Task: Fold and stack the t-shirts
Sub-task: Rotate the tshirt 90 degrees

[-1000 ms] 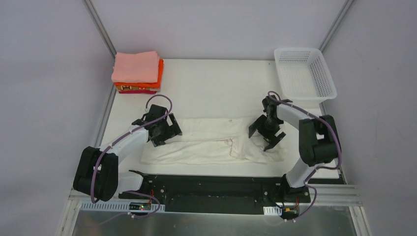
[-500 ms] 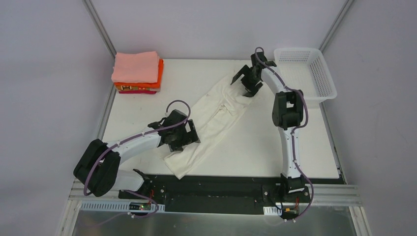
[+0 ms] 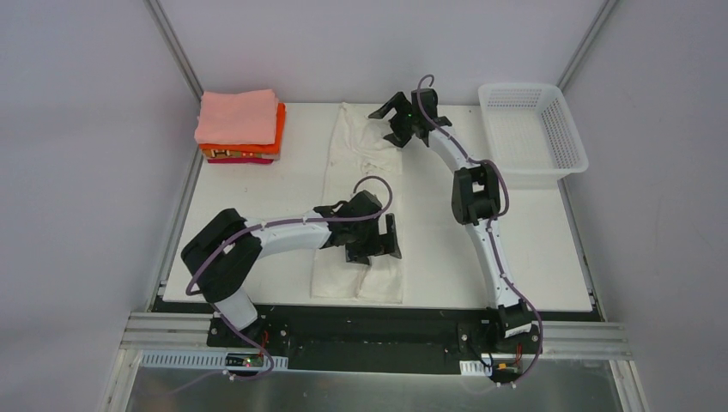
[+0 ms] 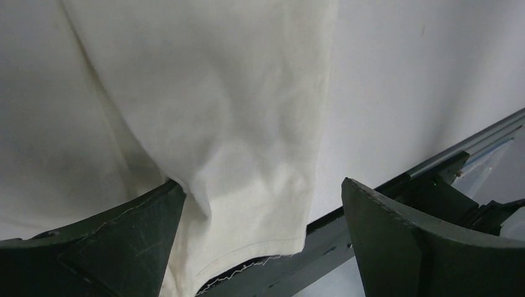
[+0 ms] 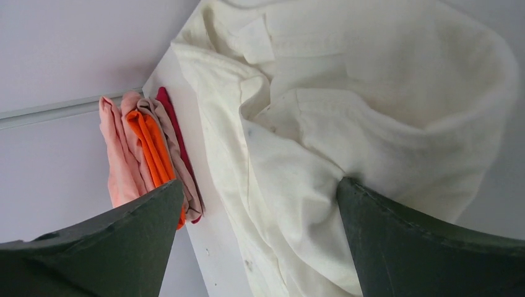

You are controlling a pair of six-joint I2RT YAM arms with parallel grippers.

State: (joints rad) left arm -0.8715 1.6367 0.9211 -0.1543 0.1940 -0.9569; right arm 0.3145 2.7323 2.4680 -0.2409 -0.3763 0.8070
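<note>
1. the cream shirt [image 3: 354, 167] lies on the table [image 3: 283, 205] as a long narrow strip. its long axis runs from 12 o'clock at the far edge to 6 o'clock at the near edge.
2. our left gripper [image 3: 382, 245] is over the 6 o'clock end with its fingers wide apart. the hem cloth lies between them, bunched against one finger, and nothing is clamped.
3. our right gripper [image 3: 391, 124] reaches out to the 12 o'clock end, its fingers also spread, with rumpled cloth between them.
4. the stack [image 3: 239, 124] of folded pink, orange and magenta shirts sits in the 10 o'clock corner. it is apart from the strip, toward 9 o'clock from the far end.
5. we judge the next fold to run along the long axis, one end brought over the other. each arm is nearer its own end, but both first draw away from the cloth below them, still open.
</note>
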